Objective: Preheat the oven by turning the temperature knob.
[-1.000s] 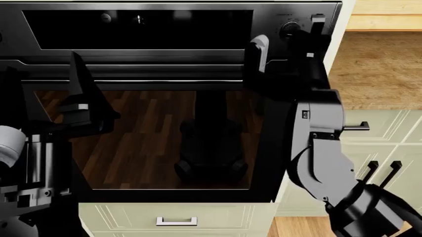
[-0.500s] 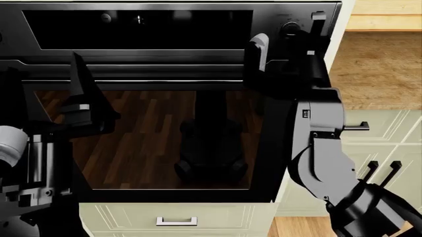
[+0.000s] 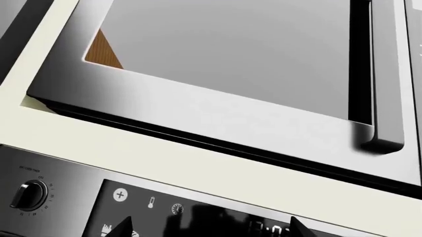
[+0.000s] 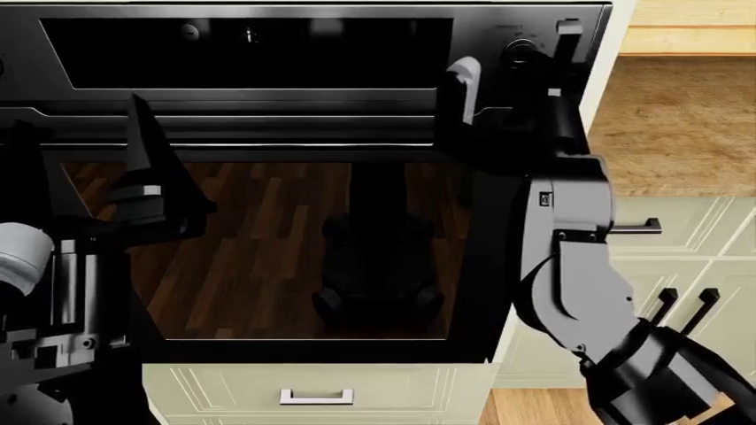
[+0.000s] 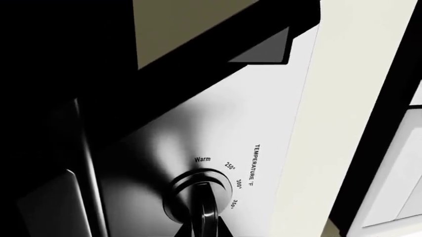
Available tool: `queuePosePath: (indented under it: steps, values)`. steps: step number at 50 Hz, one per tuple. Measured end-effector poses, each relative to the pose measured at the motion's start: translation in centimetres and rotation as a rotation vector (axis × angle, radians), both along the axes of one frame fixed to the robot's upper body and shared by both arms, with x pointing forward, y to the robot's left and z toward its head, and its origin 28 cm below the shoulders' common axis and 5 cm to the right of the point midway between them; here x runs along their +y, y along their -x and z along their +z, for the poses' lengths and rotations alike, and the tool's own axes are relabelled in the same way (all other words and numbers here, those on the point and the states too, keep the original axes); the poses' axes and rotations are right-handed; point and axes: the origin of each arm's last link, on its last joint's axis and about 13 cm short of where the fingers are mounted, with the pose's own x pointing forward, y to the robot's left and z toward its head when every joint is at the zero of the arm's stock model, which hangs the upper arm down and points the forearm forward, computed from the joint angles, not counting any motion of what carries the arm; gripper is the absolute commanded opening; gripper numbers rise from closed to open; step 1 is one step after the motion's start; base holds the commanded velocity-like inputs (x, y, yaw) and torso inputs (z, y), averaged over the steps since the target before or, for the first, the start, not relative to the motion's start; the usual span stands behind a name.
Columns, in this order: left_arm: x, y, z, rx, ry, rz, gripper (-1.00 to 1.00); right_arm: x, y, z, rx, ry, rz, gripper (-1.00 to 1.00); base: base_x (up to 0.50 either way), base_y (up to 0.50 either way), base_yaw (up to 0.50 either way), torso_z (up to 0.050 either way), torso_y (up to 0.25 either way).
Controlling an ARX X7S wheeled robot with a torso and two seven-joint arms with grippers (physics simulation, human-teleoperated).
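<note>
The black oven (image 4: 296, 257) fills the head view, with its dark glass door, bar handle (image 4: 296, 135) and wide display panel (image 4: 248, 53). The temperature knob (image 4: 518, 50) sits at the panel's right end. My right gripper (image 4: 537, 55) is raised to it. In the right wrist view its two fingertips stand on either side of the knob's (image 5: 199, 197) raised ridge, shut on it, by the lettering "Warm, 250, 300, 350". My left gripper (image 4: 83, 168) hangs open and empty in front of the door's left side, fingertips wide apart.
A second black knob (image 3: 29, 195) sits at the panel's left end, under a steel-framed appliance door (image 3: 231, 123). Cream drawers (image 4: 317, 396) lie below the oven, and cream cabinets with a metal handle (image 4: 636, 228) to its right. A wooden surface (image 4: 679, 115) lies at the upper right.
My right forearm has shifted very slightly left while its gripper stays on the knob. The left arm has shifted slightly too, its gripper staying nearly in place.
</note>
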Motion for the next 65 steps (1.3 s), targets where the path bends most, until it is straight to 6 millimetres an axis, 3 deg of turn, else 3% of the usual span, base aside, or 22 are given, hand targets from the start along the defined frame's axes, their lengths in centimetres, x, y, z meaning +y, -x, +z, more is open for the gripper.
queuePosePath:
  steps: [42, 65]
  values:
    - [-0.01, -0.03, 0.01, 0.001, 0.001, 0.003, 1.0, -0.12, -0.03, 0.07, 0.005, -0.206, 0.058, -1.0, 0.0, 0.0, 0.0, 0.0, 0.0]
    - [0.04, -0.04, 0.08, 0.002, 0.003, 0.004, 1.0, 0.06, 0.23, 0.97, 0.06, -0.424, 0.089, -1.0, 0.0, 0.0, 0.0, 0.0, 0.0]
